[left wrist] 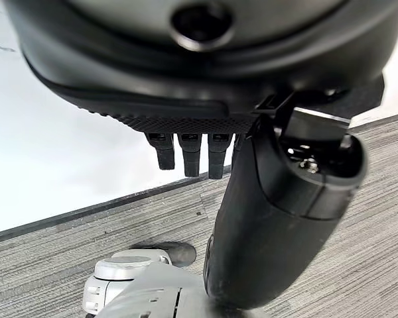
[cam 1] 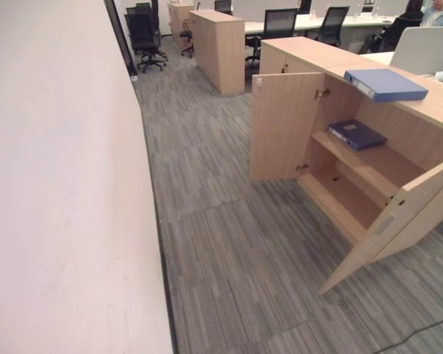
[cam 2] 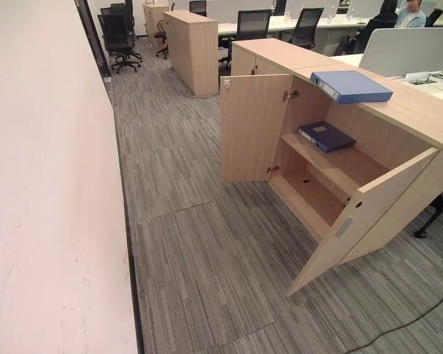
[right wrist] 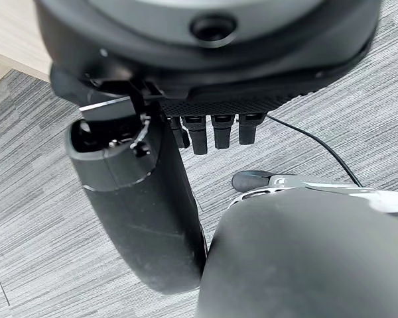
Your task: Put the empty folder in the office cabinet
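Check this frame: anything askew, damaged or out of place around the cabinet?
Nothing damaged. One blue folder lies on top of the cabinet, overhanging its front edge, rather than inside; a darker folder lies askew on the upper shelf.

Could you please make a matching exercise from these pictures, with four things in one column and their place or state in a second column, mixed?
Things:
1. light blue folder
2. dark blue folder
3. cabinet doors
4. left hand

Places or states:
A. swung open
B. lying flat on the upper shelf inside the cabinet
C. holding nothing, above the grey carpet
D. lying on top of the cabinet

Pairs: 1-D, 2-B, 3-A, 4-C
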Controlling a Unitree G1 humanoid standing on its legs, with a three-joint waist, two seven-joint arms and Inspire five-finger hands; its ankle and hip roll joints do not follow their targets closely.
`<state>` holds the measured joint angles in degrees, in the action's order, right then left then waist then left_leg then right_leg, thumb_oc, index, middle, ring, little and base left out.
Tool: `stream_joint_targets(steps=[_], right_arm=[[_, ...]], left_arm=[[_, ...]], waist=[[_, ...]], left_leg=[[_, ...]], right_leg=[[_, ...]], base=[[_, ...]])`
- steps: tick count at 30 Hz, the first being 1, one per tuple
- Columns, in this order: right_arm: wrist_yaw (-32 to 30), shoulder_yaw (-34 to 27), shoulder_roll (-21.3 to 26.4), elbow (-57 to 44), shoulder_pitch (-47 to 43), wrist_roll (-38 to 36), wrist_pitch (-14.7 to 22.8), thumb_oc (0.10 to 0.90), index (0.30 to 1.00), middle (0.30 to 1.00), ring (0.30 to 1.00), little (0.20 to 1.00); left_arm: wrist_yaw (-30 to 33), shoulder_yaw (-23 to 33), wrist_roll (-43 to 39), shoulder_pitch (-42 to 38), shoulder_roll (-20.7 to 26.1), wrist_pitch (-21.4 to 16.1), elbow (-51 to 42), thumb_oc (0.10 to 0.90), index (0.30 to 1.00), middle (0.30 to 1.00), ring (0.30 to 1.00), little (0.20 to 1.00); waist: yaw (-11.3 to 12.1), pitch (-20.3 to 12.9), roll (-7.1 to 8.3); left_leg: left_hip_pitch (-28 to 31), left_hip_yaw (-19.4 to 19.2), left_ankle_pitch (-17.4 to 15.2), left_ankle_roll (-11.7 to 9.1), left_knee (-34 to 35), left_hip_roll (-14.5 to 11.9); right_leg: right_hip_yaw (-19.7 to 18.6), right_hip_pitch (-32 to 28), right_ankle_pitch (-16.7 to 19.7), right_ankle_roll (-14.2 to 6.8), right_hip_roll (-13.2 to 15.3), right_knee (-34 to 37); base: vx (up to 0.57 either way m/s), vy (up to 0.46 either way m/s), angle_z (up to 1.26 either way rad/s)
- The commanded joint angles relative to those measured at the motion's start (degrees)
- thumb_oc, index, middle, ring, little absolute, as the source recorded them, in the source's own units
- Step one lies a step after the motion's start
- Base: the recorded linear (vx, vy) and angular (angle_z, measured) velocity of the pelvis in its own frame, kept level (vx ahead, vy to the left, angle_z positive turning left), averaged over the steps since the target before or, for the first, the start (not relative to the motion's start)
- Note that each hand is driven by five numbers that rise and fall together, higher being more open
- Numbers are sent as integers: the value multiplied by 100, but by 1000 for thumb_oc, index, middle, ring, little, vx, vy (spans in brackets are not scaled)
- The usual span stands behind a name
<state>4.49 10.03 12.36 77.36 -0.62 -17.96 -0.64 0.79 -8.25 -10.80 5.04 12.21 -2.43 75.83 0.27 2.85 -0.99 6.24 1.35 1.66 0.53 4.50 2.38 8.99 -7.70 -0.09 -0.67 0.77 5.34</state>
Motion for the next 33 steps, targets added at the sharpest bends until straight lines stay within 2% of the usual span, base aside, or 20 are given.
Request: stream_joint_targets(steps=[1,6,11,12,13,14,16,17,18,19,20,21,22,23,24,27,30,31,32,33], right_arm=[[-16,345,92,379,-126,358,-79,800,900,900,900,900],[2,350,110,387,-171,339,-93,800,900,900,900,900],[-54,342,149,379,-304,248,-78,800,900,900,900,900],[-54,342,149,379,-305,248,-78,800,900,900,900,900],[-82,354,182,376,-337,236,-97,800,900,900,900,900],[-82,354,183,376,-338,236,-97,800,900,900,900,900],[-119,382,240,393,-371,263,-121,800,900,900,900,900],[-125,382,259,402,-382,258,-120,800,900,900,900,900],[-110,373,278,411,-375,264,-124,800,900,900,900,900],[-103,373,292,406,-361,266,-114,800,900,900,900,900],[-103,373,292,405,-360,266,-114,800,900,900,900,900],[-102,363,315,398,-348,266,-99,800,900,900,900,900],[-117,350,326,385,-350,254,-81,800,900,900,900,900],[-117,350,326,385,-350,254,-81,800,900,900,900,900],[-116,326,329,406,-358,264,-72,800,900,900,900,900],[-70,326,295,445,-315,354,-84,800,900,900,900,900],[-27,315,212,500,-226,480,-97,800,900,900,900,900],[14,301,175,506,-208,540,-120,800,900,900,900,900],[14,301,174,505,-207,540,-120,800,900,900,900,900],[60,319,119,528,-160,620,-134,800,900,900,900,900]], left_arm=[[19,-81,155,-251,-83,14,335,800,900,900,900,900],[21,-23,58,-295,-31,30,315,800,900,900,900,900],[85,-7,-229,-437,23,18,209,800,900,900,900,900],[85,-7,-229,-438,23,18,209,800,900,900,900,900],[121,-23,-296,-472,6,9,140,800,900,900,900,900],[121,-23,-296,-473,5,9,140,800,900,900,900,900],[161,-53,-335,-480,-11,-1,88,800,900,900,900,900],[168,-44,-357,-468,-10,-7,83,800,900,900,900,900],[157,-9,-368,-422,-18,-10,112,800,900,900,900,900],[154,33,-396,-364,-9,2,158,800,900,900,900,900],[154,32,-397,-363,-8,2,158,800,900,900,900,900],[156,99,-413,-305,-12,6,218,800,900,900,900,900],[175,127,-447,-299,2,-5,236,800,900,900,900,900],[175,127,-447,-299,2,-5,236,800,900,900,900,900],[181,215,-456,-250,-9,-4,293,800,900,900,900,900],[156,348,-395,-121,-25,22,403,800,900,900,900,900],[149,476,-317,4,-11,17,472,800,900,900,900,900],[121,537,-258,50,28,15,466,800,900,900,900,900],[121,537,-258,51,30,15,466,800,900,900,900,900],[105,549,-200,70,73,5,480,800,900,900,900,900]], waist=[[86,25,99],[132,139,142],[216,552,308],[208,544,301],[255,726,310],[240,712,295],[288,800,279],[334,825,260],[393,804,261],[439,749,216],[446,762,230],[533,771,112],[571,793,89],[572,796,90],[669,782,9],[760,609,-53],[828,347,-92],[885,200,-31],[889,201,-24],[917,93,66]], left_leg=[[88,-220,-307,-229,50,-221],[111,-194,-277,-243,-20,-309],[-1060,-241,-545,-396,-1974,-397],[-1091,-230,-562,-398,-2013,-404],[-1693,-181,-187,-355,-3079,-445],[-1737,-159,-205,-359,-3126,-456],[-2214,-196,185,-290,-3507,-467],[-2423,-215,192,-276,-3459,-452],[-2490,-240,212,-273,-2981,-417],[-2435,-249,507,-364,-2119,-502],[-2393,-264,531,-363,-2070,-491],[-2509,-320,1126,-547,-983,-630],[-2603,-407,1230,-611,-611,-650],[-2598,-409,1232,-611,-608,-650],[-2699,-623,1382,-714,-49,-769],[-2581,-770,1365,-730,50,-891],[-2348,-963,1666,-808,50,-1008],[-2214,-1132,1603,-720,50,-982],[-2209,-1140,1600,-719,50,-977],[-2108,-1246,1514,-626,50,-874]], right_leg=[[242,-120,-67,-276,106,-34],[174,-119,-110,-210,58,-109],[178,78,-219,-12,4,-406],[185,88,-219,-10,-4,-408],[246,-9,-271,94,-50,-409],[262,8,-271,97,-67,-411],[341,-105,-352,154,-127,-364],[336,-168,-379,153,-146,-330],[321,-230,-407,107,-141,-255],[290,-276,-445,75,-150,-202],[283,-292,-446,73,-135,-200],[237,-470,-487,50,-184,-96],[216,-550,-524,38,-196,-75],[215,-553,-524,38,-195,-75],[110,-783,-640,-11,-229,-34],[12,-935,-748,-107,-230,-34],[-81,-1063,-906,-171,-113,-34],[-49,-1132,-952,-295,86,-34],[-51,-1134,-955,-297,94,-34],[62,-1197,-933,-458,373,-34]], base=[[0,0,0],[2,-56,2],[-96,-119,8],[-47,-137,26],[-28,-92,26],[-22,-130,25],[42,-60,16],[147,-11,1],[253,58,1],[221,62,10],[307,122,4],[265,103,-5],[264,104,6],[297,130,30],[213,100,34],[362,156,-35],[364,197,-25],[380,233,-19],[517,330,-31],[356,237,-41]])
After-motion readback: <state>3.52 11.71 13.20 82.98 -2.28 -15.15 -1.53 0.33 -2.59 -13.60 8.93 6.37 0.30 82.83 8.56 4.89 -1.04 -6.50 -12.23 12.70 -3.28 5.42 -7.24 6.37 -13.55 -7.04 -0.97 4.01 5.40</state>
